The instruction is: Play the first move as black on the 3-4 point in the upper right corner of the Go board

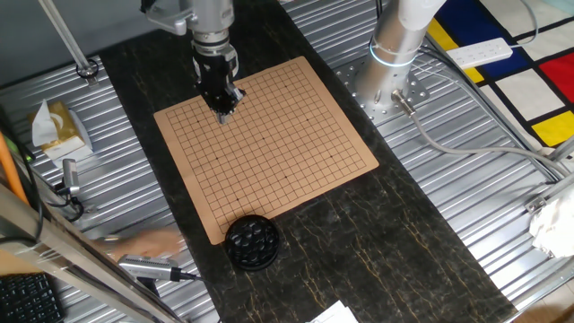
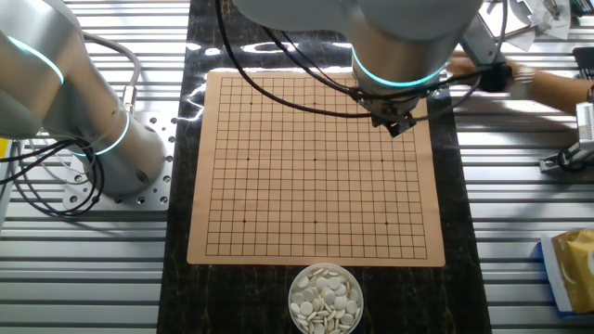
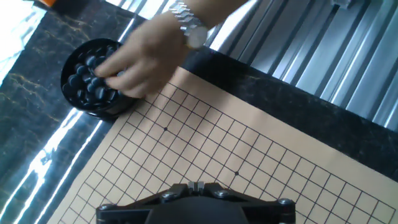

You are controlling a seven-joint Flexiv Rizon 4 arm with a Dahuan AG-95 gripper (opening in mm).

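I hover gripper high over board; jaw state unclear, no stone seen. Human hand in black stone bowl. Next: pick stone.

We see the Go board from opposite high sides; our hand view looks down close over it.
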